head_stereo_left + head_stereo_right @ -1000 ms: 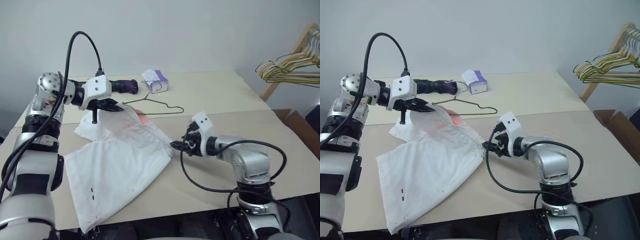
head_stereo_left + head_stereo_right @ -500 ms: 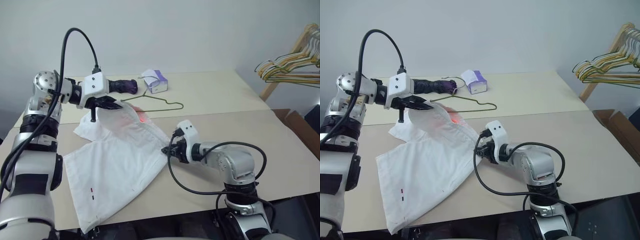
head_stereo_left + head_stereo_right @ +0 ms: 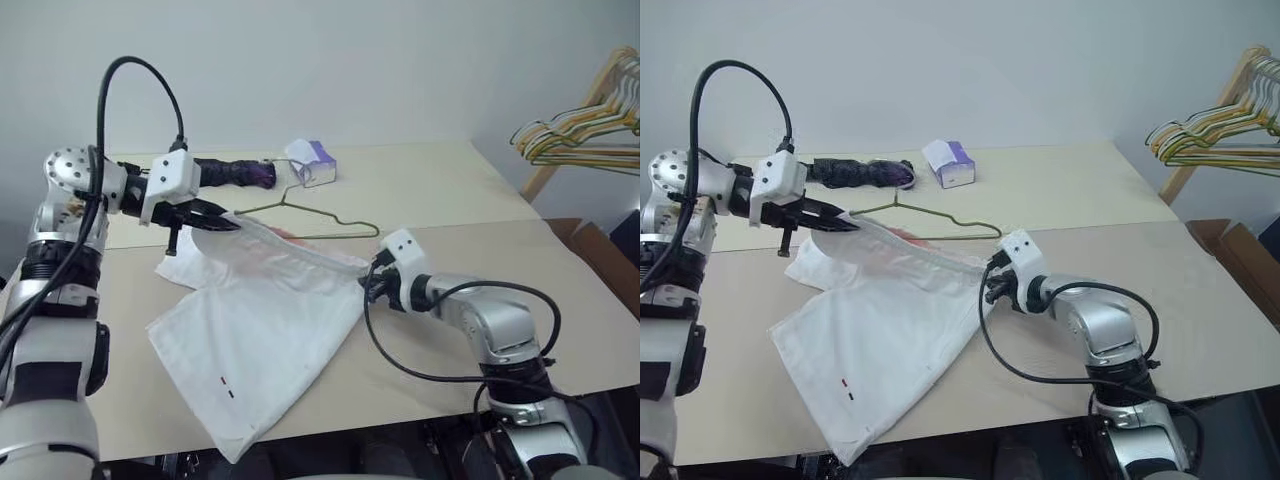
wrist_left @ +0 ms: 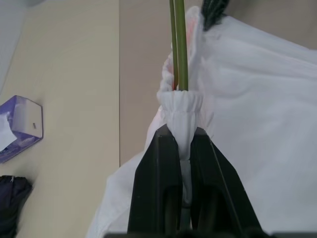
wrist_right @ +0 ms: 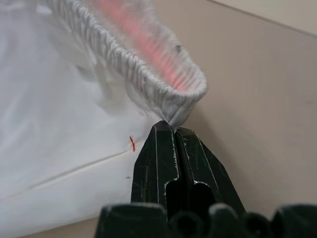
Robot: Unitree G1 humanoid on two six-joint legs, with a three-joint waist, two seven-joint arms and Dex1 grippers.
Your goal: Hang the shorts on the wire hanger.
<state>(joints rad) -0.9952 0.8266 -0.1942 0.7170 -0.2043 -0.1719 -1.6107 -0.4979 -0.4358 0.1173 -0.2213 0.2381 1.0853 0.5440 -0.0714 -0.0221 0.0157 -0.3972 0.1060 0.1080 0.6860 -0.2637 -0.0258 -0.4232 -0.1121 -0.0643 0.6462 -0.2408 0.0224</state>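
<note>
both jaws pinching shorts [image 3: 270, 330] waistband ends, stretched between them

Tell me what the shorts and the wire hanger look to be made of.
The shorts: thin white woven cloth, probably cotton, matte; it creases softly and the waistband gathers in fine elastic ribs. The wire hanger: one thin bent metal wire, dull olive-grey, seemingly bare or thinly coated; it holds its shape.
</note>
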